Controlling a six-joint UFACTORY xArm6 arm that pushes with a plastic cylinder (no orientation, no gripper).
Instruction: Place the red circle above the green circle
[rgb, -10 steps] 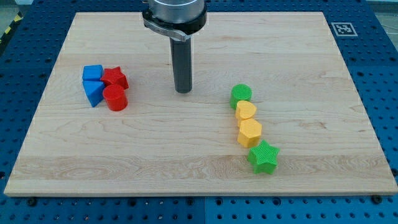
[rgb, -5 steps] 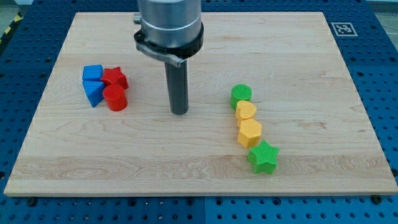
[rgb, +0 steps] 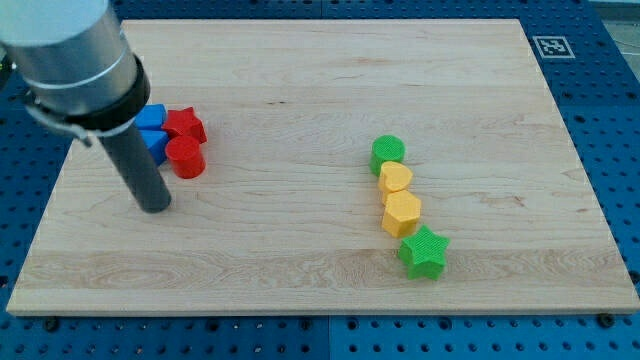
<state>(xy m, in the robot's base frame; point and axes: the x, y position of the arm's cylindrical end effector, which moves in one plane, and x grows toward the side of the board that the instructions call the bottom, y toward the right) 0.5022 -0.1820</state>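
The red circle (rgb: 186, 158) sits at the view's left, touching a red star (rgb: 185, 126) above it and blue blocks (rgb: 152, 130) to its left, partly hidden by the rod. The green circle (rgb: 388, 153) stands right of centre, at the top of a column of blocks. My tip (rgb: 155, 207) rests on the board just below and left of the red circle, a small gap apart from it.
Below the green circle lie a yellow heart (rgb: 396, 179), a yellow hexagon (rgb: 402, 213) and a green star (rgb: 424, 252). The wooden board (rgb: 320, 290) lies on a blue perforated table. A marker tag (rgb: 550, 46) sits at the board's top right corner.
My tip has moved from the board's middle to the view's left and down, ending beside the red circle. No block has moved.
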